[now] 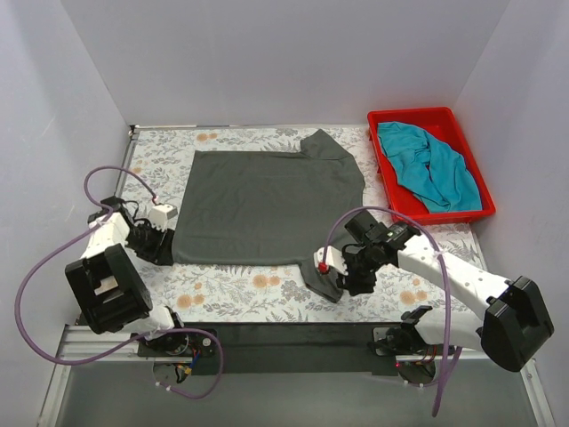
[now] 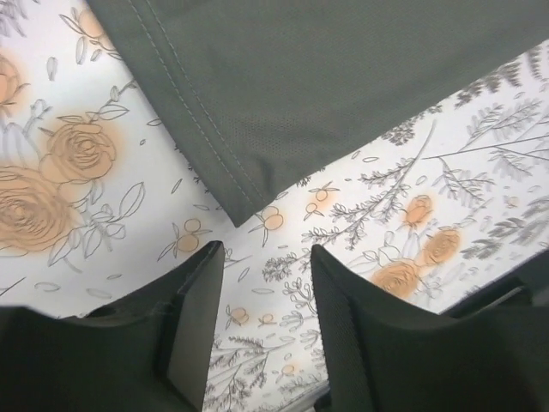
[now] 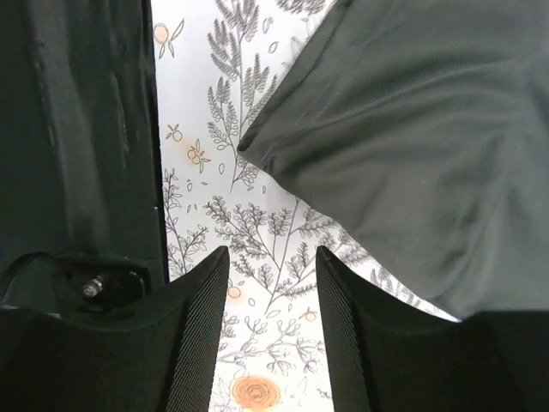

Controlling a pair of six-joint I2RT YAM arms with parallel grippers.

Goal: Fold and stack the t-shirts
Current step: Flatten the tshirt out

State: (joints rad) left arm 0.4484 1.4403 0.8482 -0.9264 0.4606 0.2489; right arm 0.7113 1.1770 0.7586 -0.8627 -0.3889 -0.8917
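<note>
The dark charcoal t-shirt (image 1: 267,205) is lying spread flat across the middle of the floral worktop (image 1: 231,285), laid open, by my reading, so that its edges can be picked up and folded over. The teal-blue t-shirt (image 1: 431,169) is sitting crumpled in the red bin (image 1: 414,113) at the far right, waiting its turn. The left claw (image 2: 264,257) is hovering just short of the shirt's near left hem corner (image 2: 243,215); its fingers are standing moderately apart with only worktop showing between them, gripping nothing. The right claw (image 3: 271,257) is pointing at the near right sleeve (image 3: 395,154) — likewise parted, empty, and not touching the cloth as far as the wrist view shows. Both arms seem to be lining up on the near edge for a first fold — one not yet begun
</note>
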